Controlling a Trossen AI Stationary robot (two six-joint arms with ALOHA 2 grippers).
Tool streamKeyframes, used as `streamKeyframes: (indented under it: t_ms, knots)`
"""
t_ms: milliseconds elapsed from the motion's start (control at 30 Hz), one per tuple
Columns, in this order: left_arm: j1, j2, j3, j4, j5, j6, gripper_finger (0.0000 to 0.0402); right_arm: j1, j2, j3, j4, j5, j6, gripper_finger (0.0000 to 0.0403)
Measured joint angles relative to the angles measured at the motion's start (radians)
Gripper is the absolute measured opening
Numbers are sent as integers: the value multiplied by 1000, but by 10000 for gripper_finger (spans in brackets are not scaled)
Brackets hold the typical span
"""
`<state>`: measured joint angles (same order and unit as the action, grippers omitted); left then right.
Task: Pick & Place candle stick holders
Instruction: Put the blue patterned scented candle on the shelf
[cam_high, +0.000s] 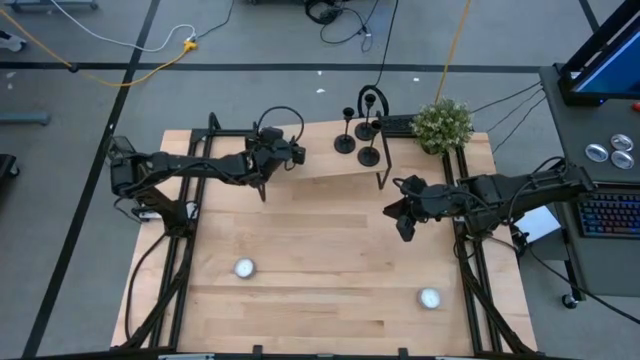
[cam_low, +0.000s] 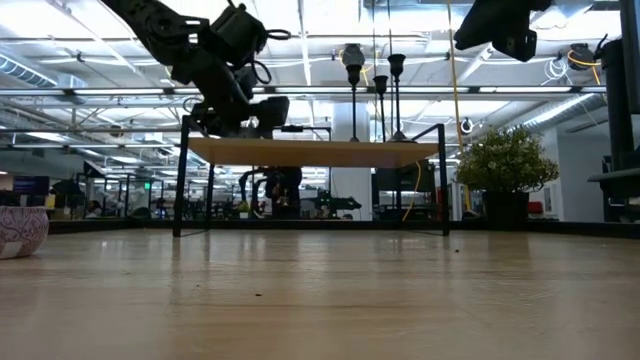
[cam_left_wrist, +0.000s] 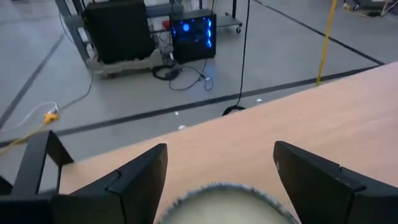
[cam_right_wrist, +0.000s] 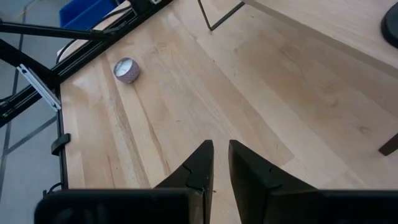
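Holders (cam_high: 358, 135) on raised shelf (cam_high: 320, 160), left pincer (cam_high: 292, 152) apart beside them, right pincer (cam_high: 404, 228) together, away.

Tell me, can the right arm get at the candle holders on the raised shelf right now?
Probably yes. The right pincer hangs shut above the table just in front of the shelf, and nothing stands between it and the three candle holders; the plant sits off to the side.

Grey concrete floor (cam_high: 250, 40) crossed by black tape lines and cables; a potted plant (cam_high: 442, 124) nearby; ceiling strip lights glow.
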<state>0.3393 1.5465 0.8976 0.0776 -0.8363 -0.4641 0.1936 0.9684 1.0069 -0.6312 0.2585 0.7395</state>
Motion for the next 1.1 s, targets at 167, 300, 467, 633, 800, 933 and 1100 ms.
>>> streamKeyframes:
  t_ms: [167,300,467,633,800,933,1100]
  knots:
    - [0,3,0,14,19,45,277,0,0,0,24,0,-9,45]
    - [9,-2,-3,38,25,84,276,0,0,0,29,0,-17,45]
    - [30,-18,11,62,20,128,289,0,0,0,29,-1,-18,45]
    - [44,-61,34,78,24,192,284,0,0,0,29,-1,-18,45]
    - [4,-144,30,57,144,174,272,0,0,0,29,-2,-18,45]
    - [-80,-195,31,7,208,104,255,0,0,0,29,-2,-24,45]
    - [-187,-187,31,-60,212,1,209,-2,0,0,29,0,-32,45]
